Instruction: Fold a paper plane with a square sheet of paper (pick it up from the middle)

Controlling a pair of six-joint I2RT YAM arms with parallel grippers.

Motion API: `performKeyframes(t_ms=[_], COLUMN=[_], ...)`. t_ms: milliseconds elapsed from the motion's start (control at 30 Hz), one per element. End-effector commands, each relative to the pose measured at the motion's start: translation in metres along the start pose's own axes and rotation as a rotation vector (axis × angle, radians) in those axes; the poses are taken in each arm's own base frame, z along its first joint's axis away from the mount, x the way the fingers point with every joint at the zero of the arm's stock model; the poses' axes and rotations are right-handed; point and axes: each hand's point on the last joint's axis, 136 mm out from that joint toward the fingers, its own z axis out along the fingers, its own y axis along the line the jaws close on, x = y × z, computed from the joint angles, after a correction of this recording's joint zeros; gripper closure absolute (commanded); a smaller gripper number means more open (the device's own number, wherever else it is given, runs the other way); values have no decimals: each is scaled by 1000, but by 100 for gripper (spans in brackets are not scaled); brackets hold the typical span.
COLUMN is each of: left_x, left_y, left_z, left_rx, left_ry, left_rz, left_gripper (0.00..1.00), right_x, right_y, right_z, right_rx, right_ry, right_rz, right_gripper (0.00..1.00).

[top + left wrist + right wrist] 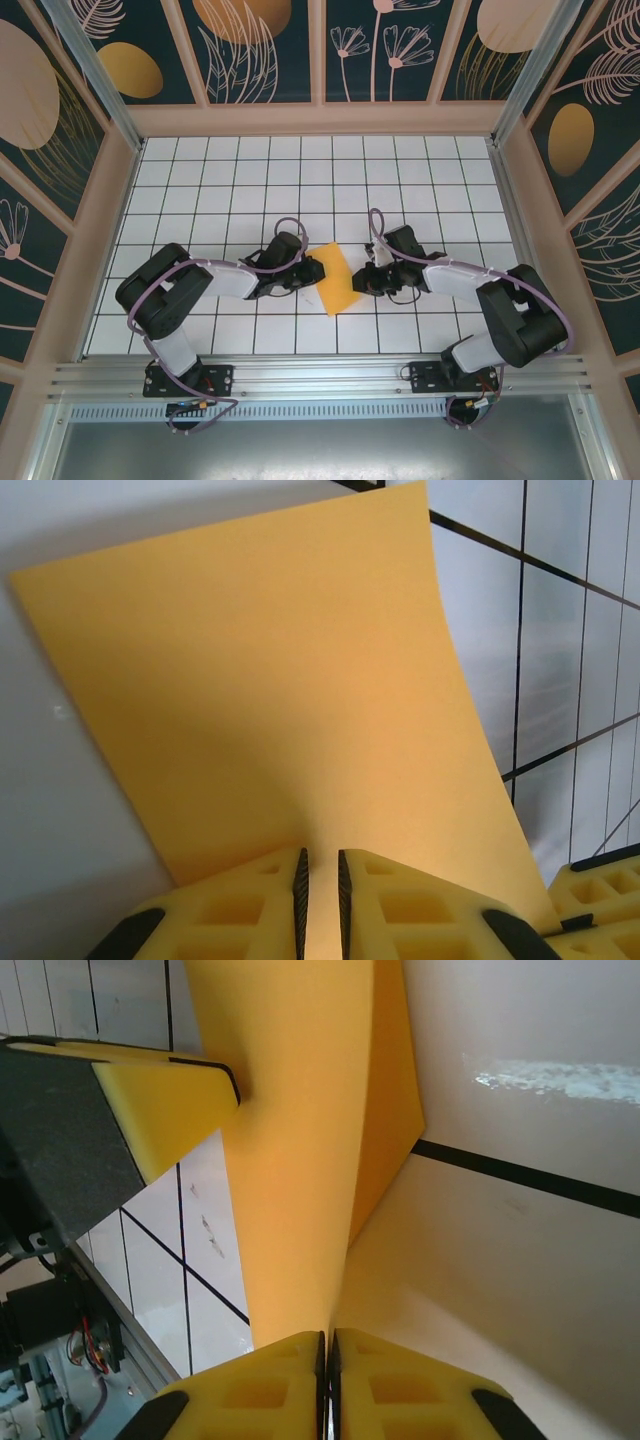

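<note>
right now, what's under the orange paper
The square sheet of paper lies over the white gridded table; the tiles directly beneath it are covered, so anything there is unseen.

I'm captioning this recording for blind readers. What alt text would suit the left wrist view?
The left gripper hovers partly open over an orange-yellow sheet of paper, which spreads up across most of the frame, its right edge curving. Behind the sheet lies a white table marked with black grid lines.

left gripper (320,865) bottom center, partly open over the paper | square sheet of paper (270,680) curling up mid-frame | gridded table (560,650) on the right
</note>
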Motion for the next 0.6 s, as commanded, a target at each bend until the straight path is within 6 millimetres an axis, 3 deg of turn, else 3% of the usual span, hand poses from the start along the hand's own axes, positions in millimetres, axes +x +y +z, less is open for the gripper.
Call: performKeyframes(t_ms=[0,133,333,567], left_x=[-10,-12,15,56], left_y=[-23,-31,-45,-59], left_z=[-14,-30,-46,-33], left_rx=[24,-16,-133,-230], left_ry=[-32,-85,-130,-103], left_rz=[74,147,370,605], left_gripper=[79,74,66,56], right_x=[-5,-10,-18,-19], right_y=[6,9,17,17], right_z=[-3,-5,-8,-7], right_rx=[-17,-33,-74,-65], right_ry=[-25,-58,-126,-146], right_rz=[6,45,130,163], right_gripper=[93,97,98,98])
